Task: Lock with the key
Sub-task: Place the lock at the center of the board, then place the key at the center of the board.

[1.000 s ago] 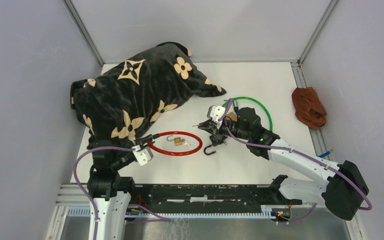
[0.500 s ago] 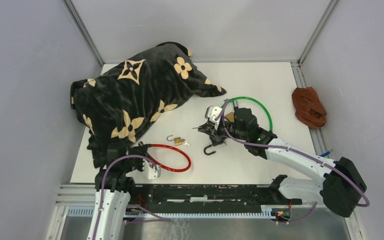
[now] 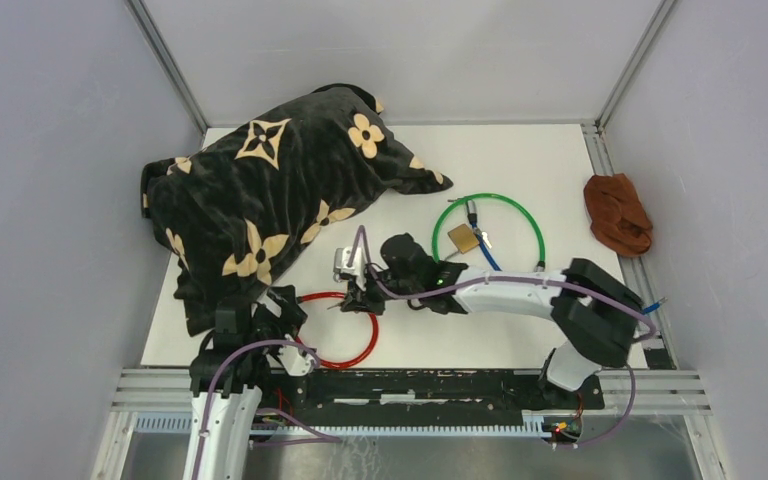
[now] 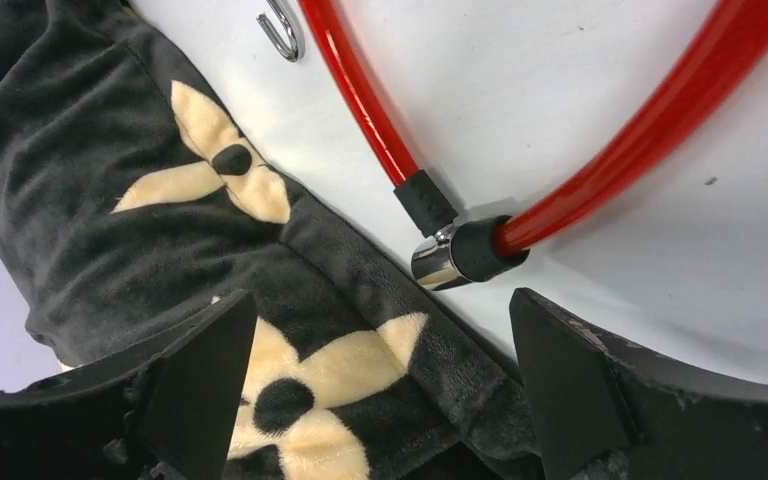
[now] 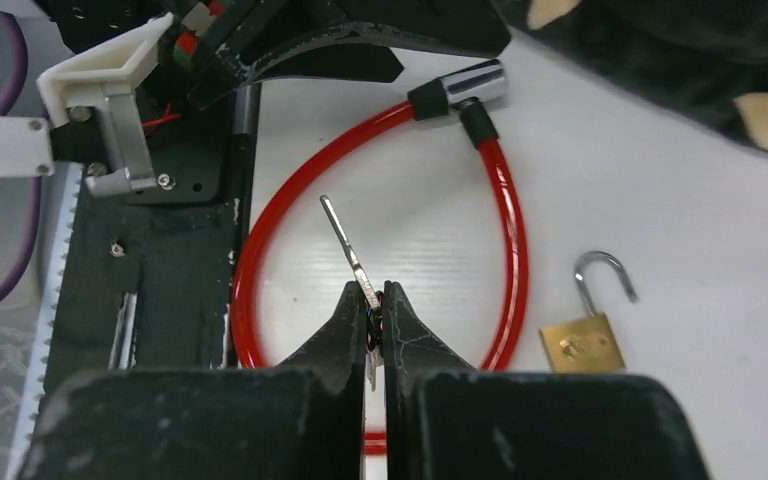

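Key [image 5: 343, 235] pinched in right claw [image 5: 372, 297] over red cable loop [image 5: 508, 230] (padlock [image 5: 582, 345] just outside), left claw [image 4: 380, 312] spread at blanket [image 4: 160, 220] edge.

The right gripper [image 5: 373, 296] hides the head of the thin silver key [image 5: 344, 240] and part of the glossy red cable loop [image 5: 508, 250].

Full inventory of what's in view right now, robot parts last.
table: 1, white, under everything
blanket: 1, black with cream flowers, far left
red cable lock: 1, red, near left
green cable lock: 1, green, centre right
open padlock: 1, brass, beside the red loop
second padlock: 1, brass, inside the green loop
key: 1, silver, over the red loop
cloth: 1, brown, right edge
left hand: 1, black, open, by the red lock's barrel
right hand: 1, black, shut on key
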Robot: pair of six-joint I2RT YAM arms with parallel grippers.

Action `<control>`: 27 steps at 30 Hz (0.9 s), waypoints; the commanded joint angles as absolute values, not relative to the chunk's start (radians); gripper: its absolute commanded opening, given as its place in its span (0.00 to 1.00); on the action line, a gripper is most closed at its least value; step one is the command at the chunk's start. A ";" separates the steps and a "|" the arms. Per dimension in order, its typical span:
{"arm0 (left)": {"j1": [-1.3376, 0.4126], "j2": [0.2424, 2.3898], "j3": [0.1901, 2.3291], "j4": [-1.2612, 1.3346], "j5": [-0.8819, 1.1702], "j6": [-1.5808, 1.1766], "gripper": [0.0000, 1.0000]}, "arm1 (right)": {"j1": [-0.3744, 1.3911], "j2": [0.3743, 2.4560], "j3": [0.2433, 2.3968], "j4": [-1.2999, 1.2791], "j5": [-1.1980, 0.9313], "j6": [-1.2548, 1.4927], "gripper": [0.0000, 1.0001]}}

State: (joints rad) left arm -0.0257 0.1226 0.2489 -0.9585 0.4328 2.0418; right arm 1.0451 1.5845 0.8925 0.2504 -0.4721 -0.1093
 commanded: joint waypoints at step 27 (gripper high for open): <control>-0.025 0.220 0.584 -0.950 0.683 1.538 1.00 | 1.026 1.900 1.337 -0.143 -0.206 0.029 0.51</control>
